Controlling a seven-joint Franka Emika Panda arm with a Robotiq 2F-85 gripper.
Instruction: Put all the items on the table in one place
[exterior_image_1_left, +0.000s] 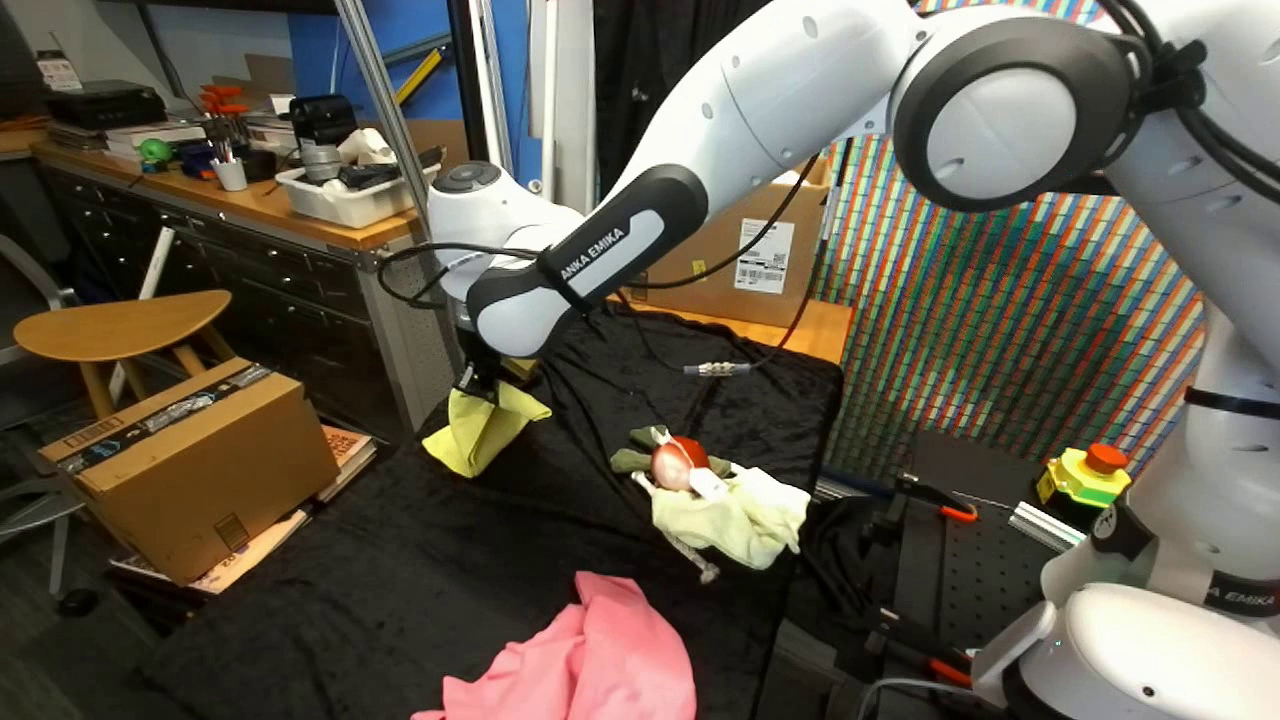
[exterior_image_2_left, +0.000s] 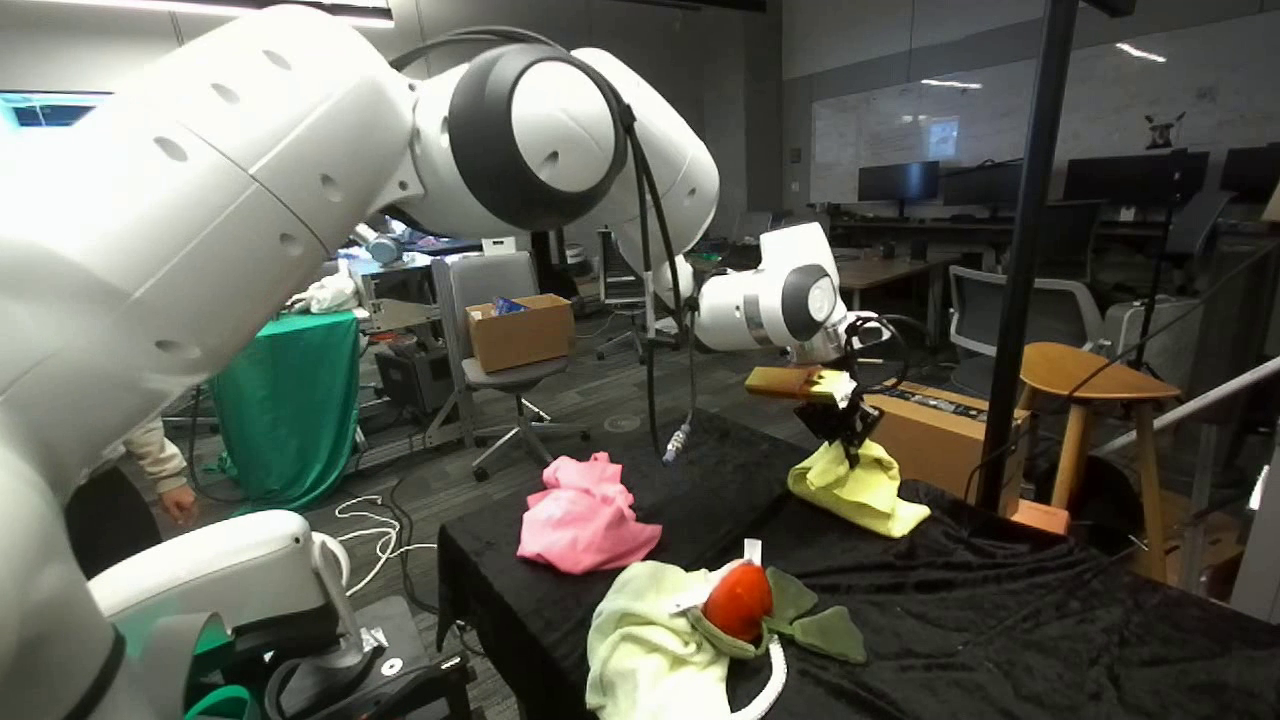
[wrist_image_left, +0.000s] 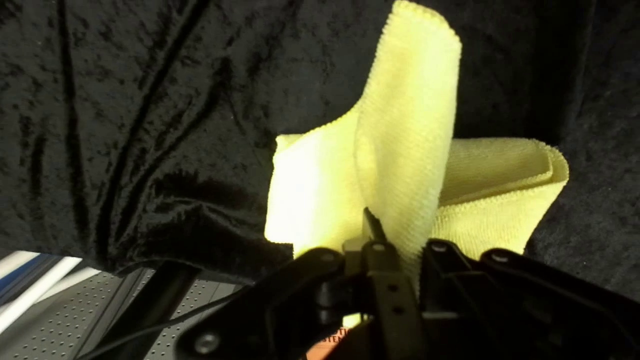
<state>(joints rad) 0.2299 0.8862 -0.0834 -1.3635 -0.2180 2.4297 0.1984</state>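
Step in hand (judged): pick-up of the yellow cloth (exterior_image_1_left: 480, 430), well apart from the other items on the desk (exterior_image_1_left: 380, 580). The pincer (exterior_image_1_left: 478, 388) is closed, gripping a raised fold of said cloth, per wrist view; lower folds appear to rest on the desk, so lift presumably not yet made.

Loc. of other items: pale cloth (exterior_image_1_left: 745, 520) near desk's edge; red-and-green object (exterior_image_2_left: 740, 603) touching it; white tube (exterior_image_2_left: 778, 680) alongside, partly hidden. The pink cloth (exterior_image_1_left: 595, 660) is near this group but apart, w/ bare desk btwn, as seen in an exterior view. Group is the prob. collecting pt.; task names no spot.

Next move calls for: raise yellow cloth clear of desk, carry to group, lower, release. Rec. slow transfer: only a fold is held, so loose corners could drag or snag the tube. The pink cloth would then be the last item o/s.

Count, task items: cloths, 3 (yellow 1, pale 1, pink 1); red-and-green object, 1; white tube, 1 vis. Total 5, w/ one reservation: can't tell if tube is attached to red-and-green object.

Count, surroundings: desk, 1; wooden stool (exterior_image_1_left: 120, 325), 1; stool-side box (exterior_image_1_left: 220, 470), 1; labelled box (exterior_image_1_left: 760, 255), 1.
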